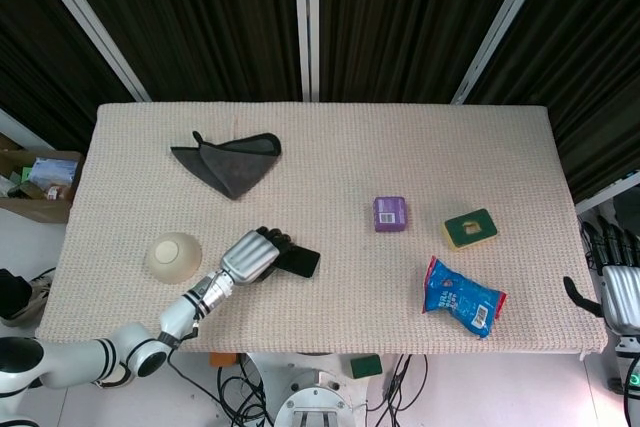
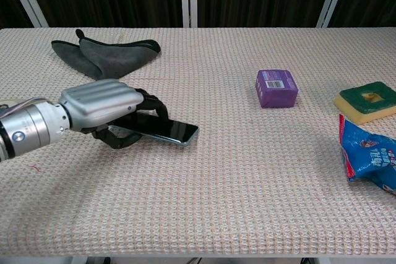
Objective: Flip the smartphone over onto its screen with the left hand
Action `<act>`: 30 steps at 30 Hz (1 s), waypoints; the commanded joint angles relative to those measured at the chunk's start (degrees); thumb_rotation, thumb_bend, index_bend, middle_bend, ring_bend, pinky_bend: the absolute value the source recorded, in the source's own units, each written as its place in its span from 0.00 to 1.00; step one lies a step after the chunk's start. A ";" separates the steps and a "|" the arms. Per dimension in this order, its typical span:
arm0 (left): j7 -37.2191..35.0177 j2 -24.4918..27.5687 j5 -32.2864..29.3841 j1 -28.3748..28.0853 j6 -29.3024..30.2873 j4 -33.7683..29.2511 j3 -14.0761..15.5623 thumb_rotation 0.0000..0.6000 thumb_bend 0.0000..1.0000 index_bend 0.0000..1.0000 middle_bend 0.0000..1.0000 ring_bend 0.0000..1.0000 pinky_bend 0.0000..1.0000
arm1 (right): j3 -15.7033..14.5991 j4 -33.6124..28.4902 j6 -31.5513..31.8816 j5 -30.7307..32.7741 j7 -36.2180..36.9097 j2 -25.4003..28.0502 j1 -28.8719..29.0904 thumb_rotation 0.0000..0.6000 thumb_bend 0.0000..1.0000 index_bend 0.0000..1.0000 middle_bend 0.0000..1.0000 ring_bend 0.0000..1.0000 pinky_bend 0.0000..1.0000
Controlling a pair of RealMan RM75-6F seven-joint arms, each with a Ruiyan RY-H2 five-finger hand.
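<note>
Near the front-left part of the table (image 1: 330, 137), the left hand (image 2: 102, 104) reached in from the lower left, its silver forearm running diagonally up from the table's front edge in the head view. Its silver back faced upward and its dark fingers (image 2: 156, 103) curled down over the far long edge of the smartphone (image 2: 162, 130), while the thumb sat underneath the near edge, so the hand gripped the phone between fingers and thumb. The smartphone lay tilted: the end under the hand was raised off the woven cloth, and the free end, pointing toward the table's middle, rested at or close to the surface. Its dark glossy screen faced up. Just to the left of the hand, in the head view, sat a pale bowl (image 1: 173, 255), close to the forearm but apart from it. A grey cloth (image 2: 105, 52) lay folded further back on the left side. The right hand (image 1: 621, 292) hung off the table's right edge, well apart from everything on it; its fingers pointed up and seemed to hold nothing, though whether they were spread or curled could not be told.
</note>
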 commanded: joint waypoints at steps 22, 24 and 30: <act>-1.97 3.07 -5.81 -9.26 -11.89 0.78 -4.58 1.00 0.61 0.12 0.16 0.19 0.32 | 0.71 0.95 -0.65 1.19 0.29 -0.13 0.23 1.00 0.32 0.00 0.00 0.00 0.00; 0.55 2.76 -7.82 -10.10 -13.04 1.05 -5.15 1.00 0.61 0.07 0.10 0.13 0.29 | 0.73 1.09 -0.66 1.25 0.41 -0.23 0.22 1.00 0.32 0.00 0.00 0.00 0.00; 2.36 0.55 -7.41 -9.73 -7.53 2.12 -6.04 1.00 0.61 0.04 0.06 0.07 0.27 | 0.87 1.65 -0.39 1.39 0.92 -0.49 0.08 1.00 0.32 0.00 0.00 0.00 0.00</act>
